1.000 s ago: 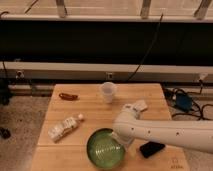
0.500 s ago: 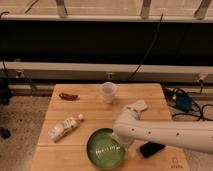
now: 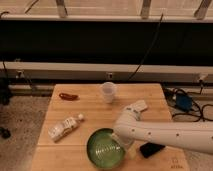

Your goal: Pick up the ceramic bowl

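The ceramic bowl (image 3: 104,149) is a wide, shallow, glossy green dish resting on the wooden table (image 3: 90,110) near its front edge. My white arm comes in from the right, low over the table. At its end the gripper (image 3: 121,142) sits at the bowl's right rim, open, with its tips mostly hidden behind the wrist. The bowl stands flat on the table.
A small white cup (image 3: 108,92) stands at the table's back centre. A red item (image 3: 68,96) lies at the back left and a plastic bottle (image 3: 65,126) lies on its side left of the bowl. A black object (image 3: 151,149) and a pale object (image 3: 138,106) lie beside my arm.
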You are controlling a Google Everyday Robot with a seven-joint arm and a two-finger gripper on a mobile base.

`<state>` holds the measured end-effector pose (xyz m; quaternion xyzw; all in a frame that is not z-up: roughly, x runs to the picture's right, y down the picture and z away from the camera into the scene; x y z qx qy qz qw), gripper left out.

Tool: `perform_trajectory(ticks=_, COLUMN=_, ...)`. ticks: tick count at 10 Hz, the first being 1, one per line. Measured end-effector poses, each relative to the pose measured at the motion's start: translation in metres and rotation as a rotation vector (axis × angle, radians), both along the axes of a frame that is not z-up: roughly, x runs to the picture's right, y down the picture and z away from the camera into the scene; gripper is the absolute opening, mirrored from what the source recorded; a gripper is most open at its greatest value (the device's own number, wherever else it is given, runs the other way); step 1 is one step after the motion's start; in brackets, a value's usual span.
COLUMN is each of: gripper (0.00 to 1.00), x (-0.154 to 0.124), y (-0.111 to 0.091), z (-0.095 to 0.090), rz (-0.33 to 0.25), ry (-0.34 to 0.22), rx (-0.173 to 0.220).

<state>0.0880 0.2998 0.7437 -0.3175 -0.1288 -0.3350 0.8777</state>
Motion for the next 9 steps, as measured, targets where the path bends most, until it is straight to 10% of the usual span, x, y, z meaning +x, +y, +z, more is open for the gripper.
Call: perform_trajectory(ticks=9, gripper=0.80, x=-0.0001, y=0.0067, z=0.0029, rz=0.004, ry=-0.008, rx=0.000)
